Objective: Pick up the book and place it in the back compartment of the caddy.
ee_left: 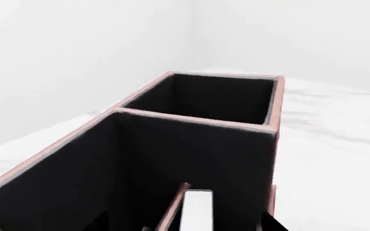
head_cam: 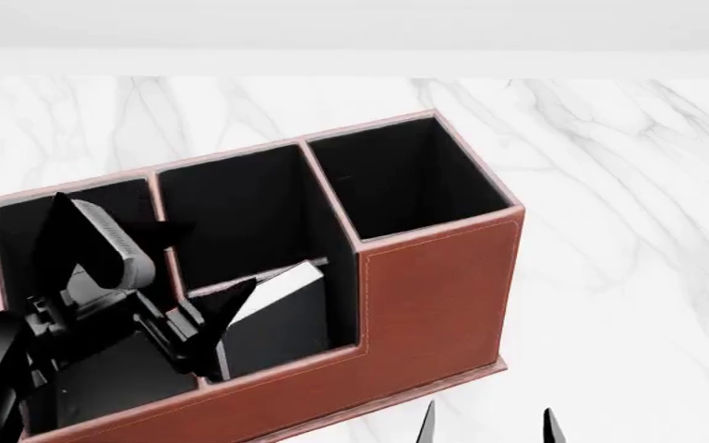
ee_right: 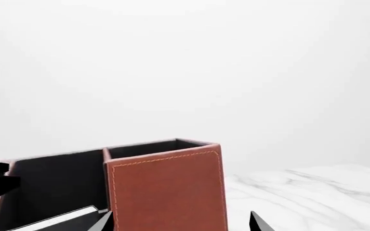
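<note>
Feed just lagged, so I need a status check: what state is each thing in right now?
book: inside the caddy's low front cell, leaning, not in a back cell.
caddy: upright on the marble table, back cells empty.
left gripper: over the caddy, open, holding nothing.
right gripper: open, empty, beside the caddy.

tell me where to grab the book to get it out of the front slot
Grip the book by its upper edge, coming straight down from above. It stands tilted inside the caddy's low front slot, walls hiding its lower part, so only the top corner with the white pages is free. The left claw is right beside it.
</note>
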